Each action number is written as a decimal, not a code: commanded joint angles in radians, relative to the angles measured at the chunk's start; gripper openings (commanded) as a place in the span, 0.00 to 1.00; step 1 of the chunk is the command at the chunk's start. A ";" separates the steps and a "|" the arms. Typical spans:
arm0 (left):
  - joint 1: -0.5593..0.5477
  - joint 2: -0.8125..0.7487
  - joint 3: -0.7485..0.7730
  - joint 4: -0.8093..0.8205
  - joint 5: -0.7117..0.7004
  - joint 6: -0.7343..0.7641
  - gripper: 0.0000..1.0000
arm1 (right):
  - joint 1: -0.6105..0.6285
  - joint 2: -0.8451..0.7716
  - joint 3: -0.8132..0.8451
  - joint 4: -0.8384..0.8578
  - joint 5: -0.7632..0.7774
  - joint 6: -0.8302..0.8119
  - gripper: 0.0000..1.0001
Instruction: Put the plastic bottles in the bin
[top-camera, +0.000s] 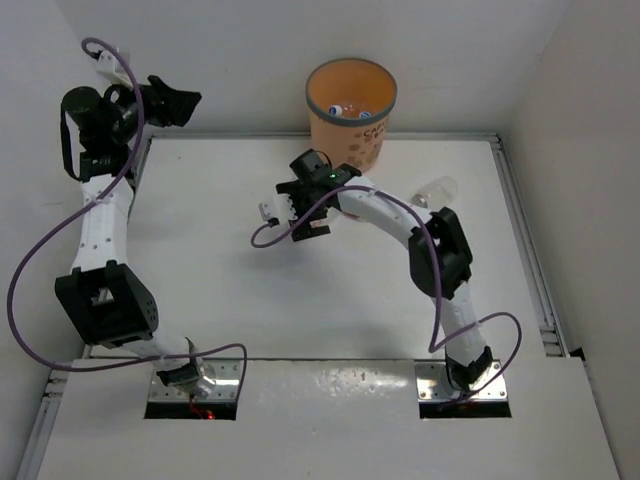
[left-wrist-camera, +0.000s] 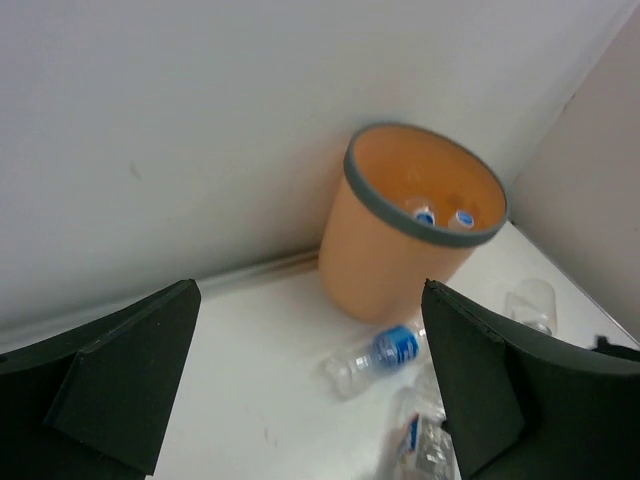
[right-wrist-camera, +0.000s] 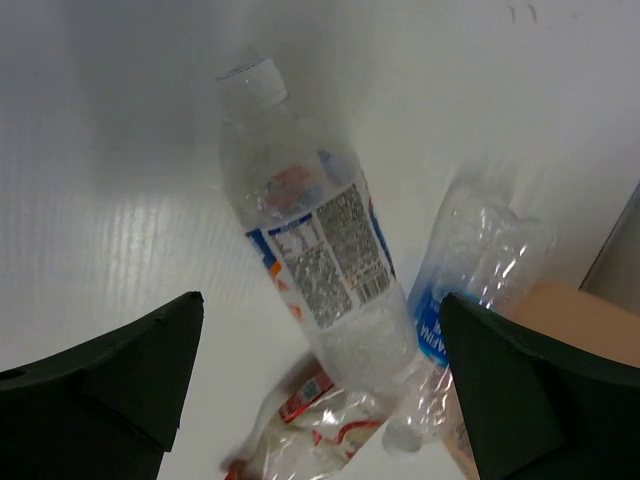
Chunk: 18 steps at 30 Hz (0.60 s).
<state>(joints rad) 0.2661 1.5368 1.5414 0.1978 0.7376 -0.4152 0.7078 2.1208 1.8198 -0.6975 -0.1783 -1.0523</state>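
Although at least two blue-capped bottles (left-wrist-camera: 423, 214) lie in the bin (left-wrist-camera: 385, 270), we see several more lying on the desk (left-wrist-camera: 250, 400) near it, one white-capped bottle (right-wrist-camera: 310, 250) below the right gripper (right-wrist-camera: 320, 320). Both it and the left gripper (left-wrist-camera: 310, 340) stand wide apart, empty; much remains.

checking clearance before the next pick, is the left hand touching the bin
Apart. The top view shows the open left hand far off to the left, with a wide gap between it and the orange bin.
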 joint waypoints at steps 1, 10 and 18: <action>0.048 -0.053 -0.041 -0.003 0.092 -0.037 1.00 | 0.005 0.079 0.127 -0.031 0.043 -0.133 0.99; 0.120 -0.053 -0.073 -0.012 0.148 -0.046 1.00 | 0.015 0.201 0.133 -0.004 0.086 -0.261 0.99; 0.140 -0.053 -0.107 -0.012 0.157 -0.046 1.00 | 0.030 0.211 0.090 -0.004 0.106 -0.337 0.78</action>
<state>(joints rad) 0.3912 1.5253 1.4368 0.1543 0.8707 -0.4526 0.7238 2.3425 1.9179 -0.7155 -0.0772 -1.3361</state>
